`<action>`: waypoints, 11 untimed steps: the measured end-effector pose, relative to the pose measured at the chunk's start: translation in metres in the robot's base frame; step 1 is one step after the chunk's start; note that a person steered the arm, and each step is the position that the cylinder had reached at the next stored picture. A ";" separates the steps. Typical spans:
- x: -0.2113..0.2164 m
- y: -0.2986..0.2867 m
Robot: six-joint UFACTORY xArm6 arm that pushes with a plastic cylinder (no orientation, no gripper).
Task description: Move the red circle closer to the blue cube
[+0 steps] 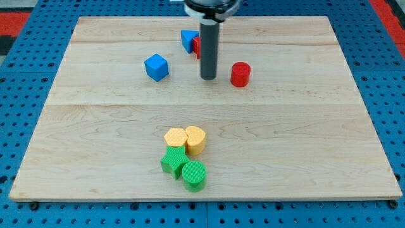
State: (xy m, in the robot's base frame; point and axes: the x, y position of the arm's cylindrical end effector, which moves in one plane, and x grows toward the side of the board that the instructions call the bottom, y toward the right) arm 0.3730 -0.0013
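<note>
The red circle point(240, 74) stands on the wooden board right of centre, near the view's top. The blue cube point(156, 67) sits to its left. My tip point(208, 77) rests on the board between them, closer to the red circle and just left of it, not touching it. Behind the rod lie another blue block point(188, 40) and a red block point(197, 46), partly hidden by the rod.
A cluster sits near the view's bottom centre: a yellow block point(175, 137), a yellow heart point(195, 139), a green star point(174, 161) and a green cylinder point(194, 175). The wooden board point(95, 126) lies on a blue pegboard surface.
</note>
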 end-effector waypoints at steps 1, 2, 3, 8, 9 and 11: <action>0.017 0.010; 0.032 0.052; 0.034 0.114; -0.010 -0.037; -0.010 -0.057; 0.040 -0.035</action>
